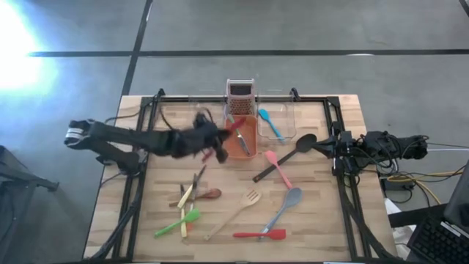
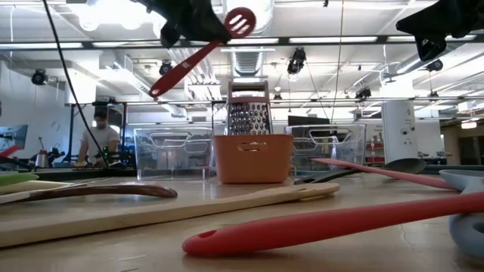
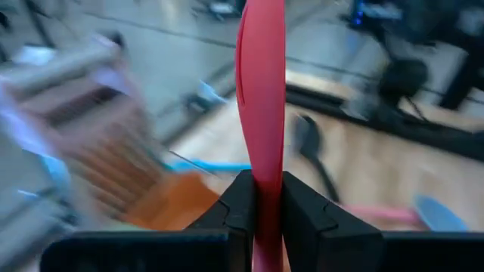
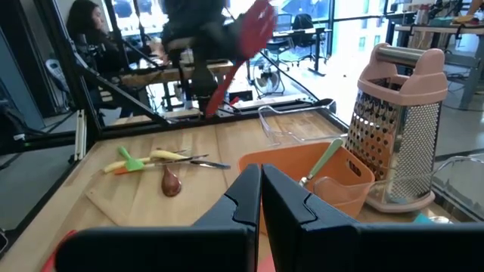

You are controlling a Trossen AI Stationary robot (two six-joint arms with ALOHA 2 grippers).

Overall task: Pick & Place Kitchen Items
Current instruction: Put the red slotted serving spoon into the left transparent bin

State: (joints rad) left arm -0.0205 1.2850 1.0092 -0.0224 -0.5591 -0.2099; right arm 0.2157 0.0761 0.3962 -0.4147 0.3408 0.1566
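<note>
My left gripper hangs high above the table beside the orange tub, shut on a red slotted spatula. The spatula's head is up and its handle end points down. The right wrist view shows this arm and the spatula farther off. My right gripper waits shut and empty at the table's right edge. Loose on the table lie a black ladle, a pink spatula, a grey spoon, a wooden fork, another red spatula and green and yellow-handled pieces. My left gripper pinches the red spatula's handle between its two fingers, on the stretch nearer the head than the free end. The fingers come about level from the table's left side. The spatula is lifted clear and tilted, head up, with its handle slanting down below the fingers.
A metal grater stands behind the orange tub, which holds a green-handled knife. Clear tubs flank the tub at the far edge; the right one holds a blue spatula. Black frame rails run along both table sides. A person stands far behind.
</note>
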